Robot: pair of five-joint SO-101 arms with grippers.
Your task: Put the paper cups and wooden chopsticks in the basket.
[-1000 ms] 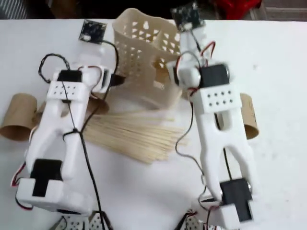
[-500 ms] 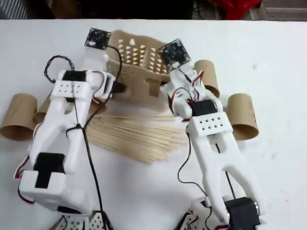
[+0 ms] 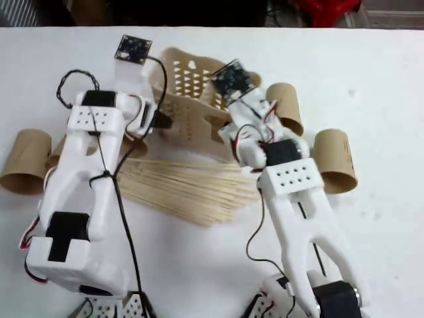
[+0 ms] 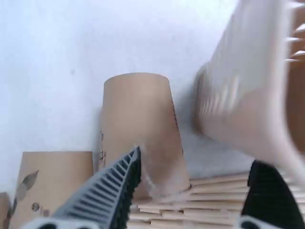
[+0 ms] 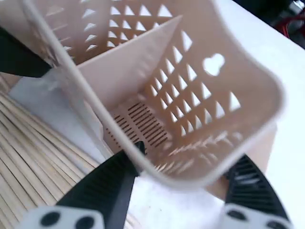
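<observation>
1. The left gripper (image 4: 198, 160) is holding its fingers wide, gripping nothing, at the lower edge of its wrist view.
2. A paper cup (image 4: 137, 129) is lying on its side at centre frame, its long axis running away from the fingers. It is sitting left of their gap, so this arm is probably the nearer.
3. The right gripper (image 5: 190, 157) is spreading wide astride the tilted basket (image 3: 192, 79) wall, upper centre of the high view.
4. The chopsticks (image 3: 185, 185) are lying piled at centre, between the 2 arms.

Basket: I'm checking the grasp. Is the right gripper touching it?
Touching. In the right wrist view the basket has its rim pressed against one fingertip of the open right gripper.
</observation>
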